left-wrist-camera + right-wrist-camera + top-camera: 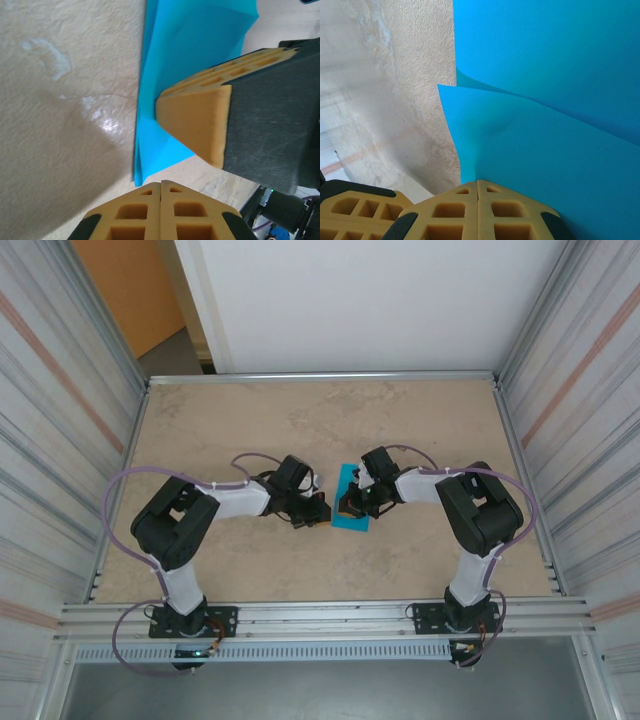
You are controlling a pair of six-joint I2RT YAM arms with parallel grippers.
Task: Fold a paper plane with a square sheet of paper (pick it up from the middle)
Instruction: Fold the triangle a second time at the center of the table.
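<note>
The square sheet of paper is teal-blue, folded narrow, and lies flat at mid-table between my two grippers. My right gripper is shut, its tips pressed down on the paper's left part. In the right wrist view those tips sit at the edge of a folded upper layer of the paper, which lifts slightly. My left gripper is shut with nothing in it. In the left wrist view its tips are just above the bare table just off the paper's near corner, beside the right gripper's fingers.
The beige stone-look table has corrugated metal walls on both sides, a white panel at the back and an aluminium rail along the near edge. The left gripper's fingers stand close beside the right gripper.
</note>
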